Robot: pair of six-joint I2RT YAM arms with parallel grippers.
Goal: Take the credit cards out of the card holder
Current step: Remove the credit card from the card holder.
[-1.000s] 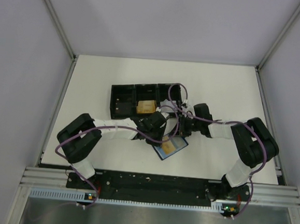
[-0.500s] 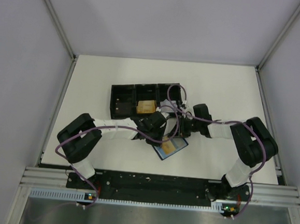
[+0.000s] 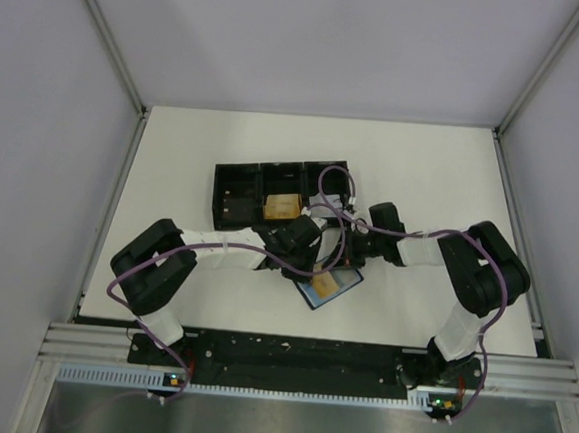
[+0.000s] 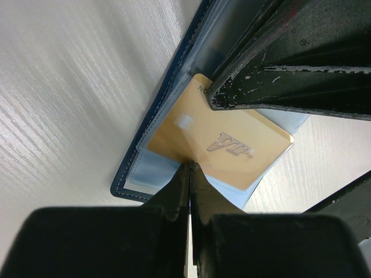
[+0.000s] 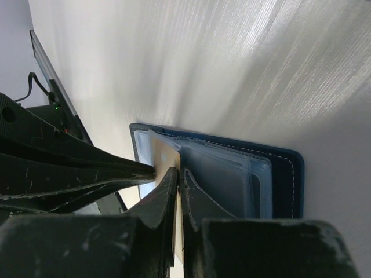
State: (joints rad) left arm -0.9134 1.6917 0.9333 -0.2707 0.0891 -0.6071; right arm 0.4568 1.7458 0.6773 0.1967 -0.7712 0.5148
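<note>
1. White table (image 3: 442,188) boxed in by pale grey walls (image 3: 333,39), seen from above, with an aluminium rail (image 3: 298,358) along the near edge under both arm bases.
2. Left of centre on the table, a black three-compartment tray (image 3: 234,186), with a tan card (image 3: 281,208) lying flat in the middle compartment.
3. Just in front of the tray, near the table's middle, a dark-blue card holder (image 3: 326,292): spread open flat on the surface, pale blue-grey clear sleeves facing up, stitched edge plain in both wrist views.
4. Across those sleeves, a gold credit card (image 4: 220,145) marked "VIP", lying at a slant to the holder's edge. Cannot tell whether any corner sits inside a sleeve.
5. Left gripper (image 4: 189,167): clenched, fingers pressed almost together on the near edge of the credit card.
6. Right gripper (image 5: 177,176): likewise clenched, with a thin tan sliver of the credit card pinched between its fingers and its tips down at the sleeves.
7. Both grippers tip to tip over the open holder, reaching in from opposite sides and gripping opposite edges of the one card.
8. Purple cables (image 3: 334,180) looping above the two wrists, partly over the tray's right end.
</note>
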